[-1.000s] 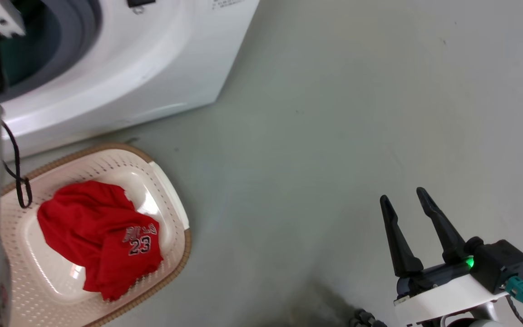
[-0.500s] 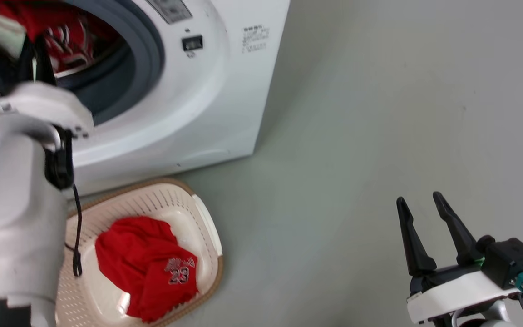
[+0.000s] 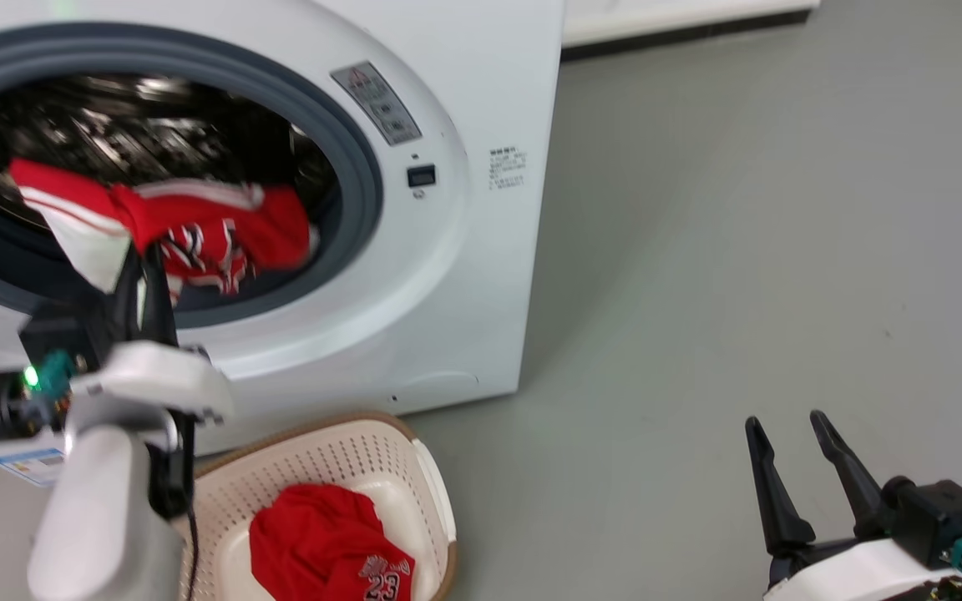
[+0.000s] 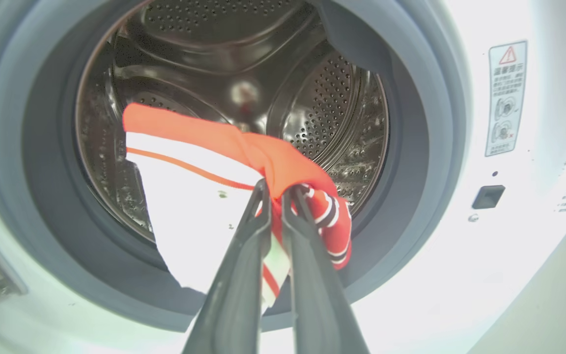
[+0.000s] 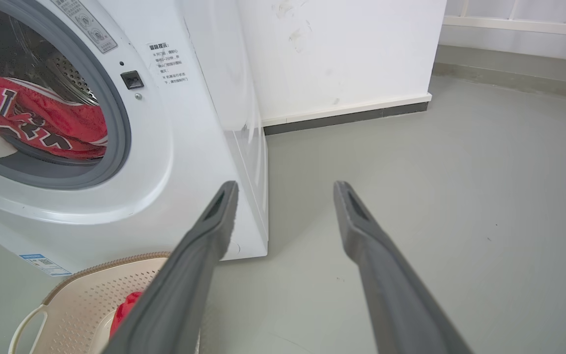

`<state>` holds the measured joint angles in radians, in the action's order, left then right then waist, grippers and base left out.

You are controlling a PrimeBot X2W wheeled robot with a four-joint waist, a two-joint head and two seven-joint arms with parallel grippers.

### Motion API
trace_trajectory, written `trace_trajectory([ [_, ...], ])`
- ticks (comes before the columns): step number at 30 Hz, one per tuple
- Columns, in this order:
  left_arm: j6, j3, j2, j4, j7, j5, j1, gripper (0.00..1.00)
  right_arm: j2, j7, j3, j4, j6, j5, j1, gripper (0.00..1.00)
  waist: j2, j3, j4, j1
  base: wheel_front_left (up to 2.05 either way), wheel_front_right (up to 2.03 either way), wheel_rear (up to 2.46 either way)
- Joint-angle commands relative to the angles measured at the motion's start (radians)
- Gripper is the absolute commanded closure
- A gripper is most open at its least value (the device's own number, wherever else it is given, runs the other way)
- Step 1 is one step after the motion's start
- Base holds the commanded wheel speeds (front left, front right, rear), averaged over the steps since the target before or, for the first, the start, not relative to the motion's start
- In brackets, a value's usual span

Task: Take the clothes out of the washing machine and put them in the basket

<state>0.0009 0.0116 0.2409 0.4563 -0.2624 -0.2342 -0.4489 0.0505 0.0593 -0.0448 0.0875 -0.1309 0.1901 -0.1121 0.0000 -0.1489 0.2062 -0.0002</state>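
Now the head view sits higher than a second ago, off the basket (image 3: 439, 501) and onto the washing machine (image 3: 448, 275); that is the camera lifting, and the basket itself has not shifted. The left gripper (image 4: 275, 189) is pinched narrow on a red jersey (image 4: 283, 162) with white trim, holding it bunched at the mouth of the grey porthole rim (image 3: 364, 192), its white panel hanging in front of the steel drum (image 4: 322, 98). Another jersey (image 3: 322, 542) already lies in the basket, which stands on the floor (image 3: 698, 250) just below the porthole. The right gripper (image 3: 782, 417) hangs spread and empty, well apart. By my reading this garment is caught and about halfway out, and what remains is to draw it clear and lower it into the basket
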Motion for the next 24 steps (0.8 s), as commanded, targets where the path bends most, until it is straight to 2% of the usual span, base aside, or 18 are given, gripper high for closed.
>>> trace_trajectory([
  [1,-0.001,0.006,-0.016,-0.038,-0.003,0.006,0.049,1.0,-0.001,-0.005,0.003,0.004,0.0,-0.007,-0.02,0.0,0.0,0.051,-0.024,0.0002,0.0,0.0,0.0],
  [10,0.006,-0.008,-0.079,-0.289,-0.003,0.027,0.307,1.0,-0.001,-0.017,0.022,0.019,0.0,-0.006,-0.061,0.0,0.0,0.111,-0.055,0.0002,0.0,0.0,0.0],
  [17,0.03,-0.04,-0.119,-0.45,0.034,0.016,0.524,1.0,-0.001,-0.022,0.039,0.04,0.0,-0.011,-0.068,0.0,0.0,0.087,-0.088,0.0002,0.0,0.0,0.0],
  [20,0.043,-0.055,-0.137,-0.469,0.048,0.005,0.591,1.0,-0.001,-0.02,0.036,0.045,0.0,-0.011,-0.048,0.0,0.0,0.057,-0.096,0.0002,0.0,0.0,0.0],
  [24,0.056,-0.074,-0.158,-0.439,0.042,-0.016,0.605,1.0,-0.001,-0.016,0.034,0.054,0.0,-0.011,-0.018,0.0,0.0,-0.016,-0.108,0.0002,0.0,0.0,0.0],
])
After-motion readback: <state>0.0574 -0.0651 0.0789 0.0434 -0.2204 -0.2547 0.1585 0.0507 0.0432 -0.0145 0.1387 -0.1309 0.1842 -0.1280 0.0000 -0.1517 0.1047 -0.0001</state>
